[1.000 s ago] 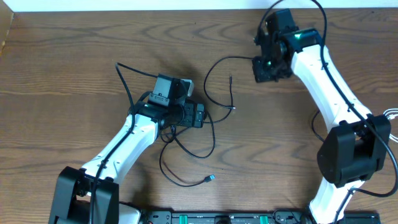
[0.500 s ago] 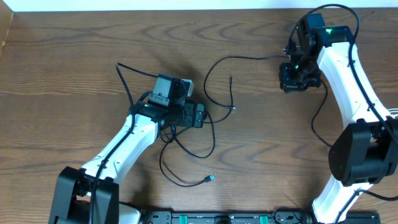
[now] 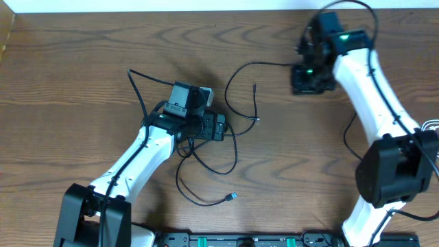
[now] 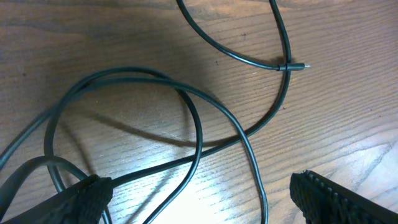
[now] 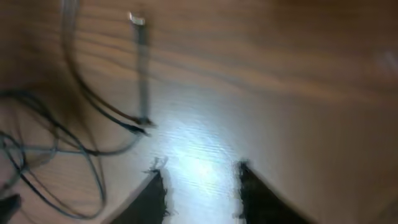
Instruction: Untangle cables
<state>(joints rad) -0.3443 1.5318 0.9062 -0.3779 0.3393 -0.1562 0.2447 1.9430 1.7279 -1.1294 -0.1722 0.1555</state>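
Observation:
Two black cables lie tangled on the wooden table. One cable [image 3: 260,64] arcs from the tangle toward my right gripper [image 3: 309,81], and its small tip [image 3: 254,86] lies across another strand. The other cable [image 3: 206,203] curls toward the front and ends in a bluish plug [image 3: 232,197]. My left gripper [image 3: 221,127] sits over the tangle. In the left wrist view it [image 4: 199,208] stands wide open, with cable strands [image 4: 199,124] running between its fingers. The blurred right wrist view shows my right gripper [image 5: 202,193] with its jaws apart over bare wood, and cable loops [image 5: 81,124] to its left.
A bit of white cord [image 3: 432,126] shows at the table's right edge beside the right arm's elbow. The table's far edge [image 3: 206,11] runs along the top, and a black rail [image 3: 233,240] lies along the front.
My right gripper swung right along the cable, then came back left, and its jaws parted with nothing between them. The left arm has not moved.

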